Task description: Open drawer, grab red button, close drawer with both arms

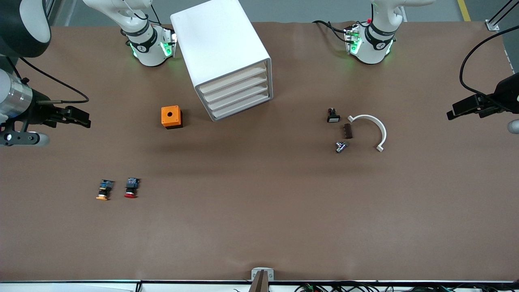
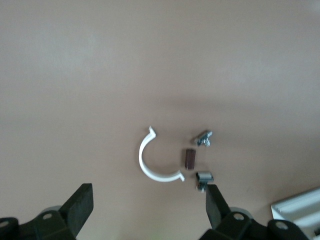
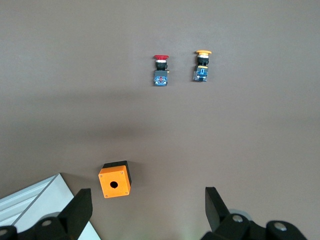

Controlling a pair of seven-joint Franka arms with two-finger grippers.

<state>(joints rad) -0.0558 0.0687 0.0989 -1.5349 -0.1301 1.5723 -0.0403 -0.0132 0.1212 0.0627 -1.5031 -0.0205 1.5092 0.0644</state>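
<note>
The white cabinet [image 1: 221,44] stands in the middle of the table near the arms' bases. Its four drawers [image 1: 237,94] are all shut. The red-capped button [image 1: 131,188] lies on its side on the table toward the right arm's end, nearer the front camera; it also shows in the right wrist view [image 3: 160,70]. My right gripper [image 1: 87,120] hangs open and empty over the right arm's end of the table [image 3: 147,192]. My left gripper [image 1: 452,112] hangs open and empty over the left arm's end [image 2: 148,192].
An orange-yellow-capped button [image 1: 104,190] lies beside the red one. An orange box [image 1: 172,117] sits beside the cabinet. A white curved clip [image 1: 371,129], a brown block [image 1: 348,130], a small black part [image 1: 333,116] and a metal part [image 1: 340,147] lie toward the left arm's end.
</note>
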